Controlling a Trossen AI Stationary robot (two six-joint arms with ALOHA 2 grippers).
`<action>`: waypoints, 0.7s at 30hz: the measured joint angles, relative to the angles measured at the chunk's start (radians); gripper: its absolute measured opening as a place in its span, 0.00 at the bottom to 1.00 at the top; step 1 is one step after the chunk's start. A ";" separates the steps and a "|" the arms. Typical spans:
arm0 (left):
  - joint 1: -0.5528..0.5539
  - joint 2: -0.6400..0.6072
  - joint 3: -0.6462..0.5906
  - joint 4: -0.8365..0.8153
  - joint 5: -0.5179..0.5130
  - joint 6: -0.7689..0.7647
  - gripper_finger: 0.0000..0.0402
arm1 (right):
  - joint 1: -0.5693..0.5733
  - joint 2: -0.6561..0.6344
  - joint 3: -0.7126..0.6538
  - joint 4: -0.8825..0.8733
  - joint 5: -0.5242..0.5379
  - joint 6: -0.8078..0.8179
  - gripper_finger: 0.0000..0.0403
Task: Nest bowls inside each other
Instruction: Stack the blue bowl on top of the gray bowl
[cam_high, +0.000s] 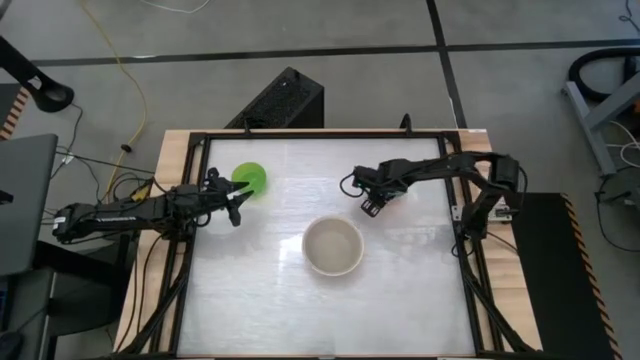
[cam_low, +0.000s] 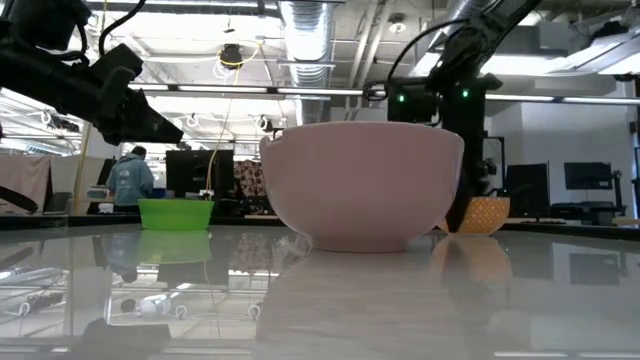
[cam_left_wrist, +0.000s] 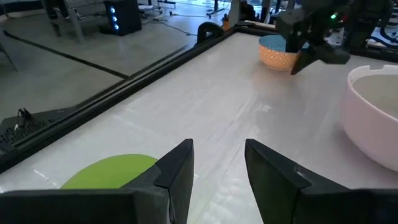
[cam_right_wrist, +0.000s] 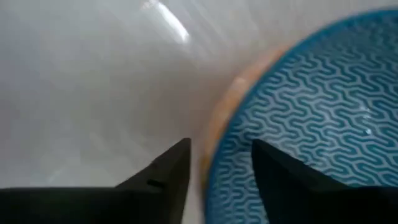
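A bright green small bowl (cam_high: 250, 177) sits on its base at the table's far left. My left gripper (cam_high: 232, 203) hovers open just beside it, on its near side; in the left wrist view the green bowl (cam_left_wrist: 112, 171) lies beside one finger. A large pale pink bowl (cam_high: 333, 246) stands at the table's middle. A small bowl (cam_left_wrist: 277, 53), orange outside and blue-patterned inside (cam_right_wrist: 311, 118), rests right of centre. My right gripper (cam_right_wrist: 217, 158) points down over it, open. One finger is outside the rim (cam_right_wrist: 214, 134) and one over the inside.
Black frame rails (cam_high: 190, 240) run along the table's edges. A black box (cam_high: 285, 100) stands beyond the far edge. Bare tabletop lies along the near side (cam_high: 330, 320). A person (cam_low: 130, 178) shows in the room behind.
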 joint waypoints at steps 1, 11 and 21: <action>0.000 0.000 0.000 0.000 0.003 -0.004 0.33 | -0.003 0.007 0.000 0.001 0.000 0.000 0.40; 0.000 0.000 0.000 0.001 0.016 -0.009 0.33 | 0.017 -0.028 0.008 -0.048 0.057 0.005 0.09; 0.000 0.000 0.000 0.004 0.028 -0.009 0.33 | 0.136 -0.103 0.172 -0.176 0.079 0.072 0.09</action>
